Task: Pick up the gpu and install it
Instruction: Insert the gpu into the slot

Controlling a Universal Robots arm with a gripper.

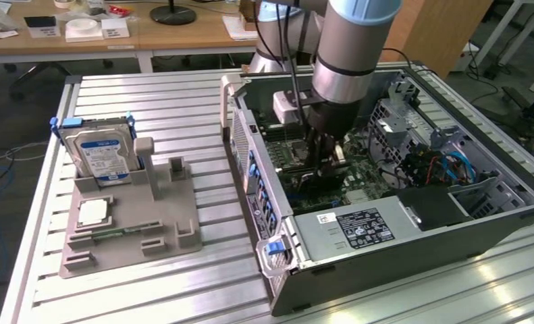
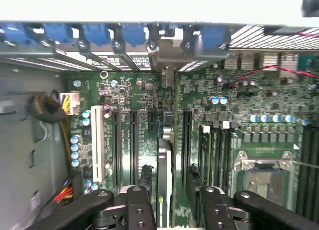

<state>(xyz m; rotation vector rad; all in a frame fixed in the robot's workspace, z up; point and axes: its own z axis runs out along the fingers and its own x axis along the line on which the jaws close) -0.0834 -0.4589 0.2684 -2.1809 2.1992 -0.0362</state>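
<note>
The gpu (image 2: 162,165), a thin flat black card, stands edge-on between the open fingers of the black gripper (image 2: 169,202), low over the green motherboard (image 2: 239,110) inside the open grey computer case (image 1: 411,260), not visibly seated

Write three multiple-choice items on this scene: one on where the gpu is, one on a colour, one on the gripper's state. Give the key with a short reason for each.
1. Where is the gpu?
A. Lying on the grey holder outside the case
B. Standing on edge over the motherboard inside the computer case
C. On the wooden desk behind

2. What colour is the label on the hard drive standing in the grey holder?
A. Red
B. Yellow
C. Blue

3. What is the gripper doing?
A. Open around the gpu
B. Wide open above the holder
C. Clamped on the hard drive

Key: 1 B, the wrist view shows the card's thin edge among the expansion slots. 2 C, the exterior view shows a blue and white label. 3 A, both fingers stand clear of the card's sides, with the arm reaching into the case.
</note>
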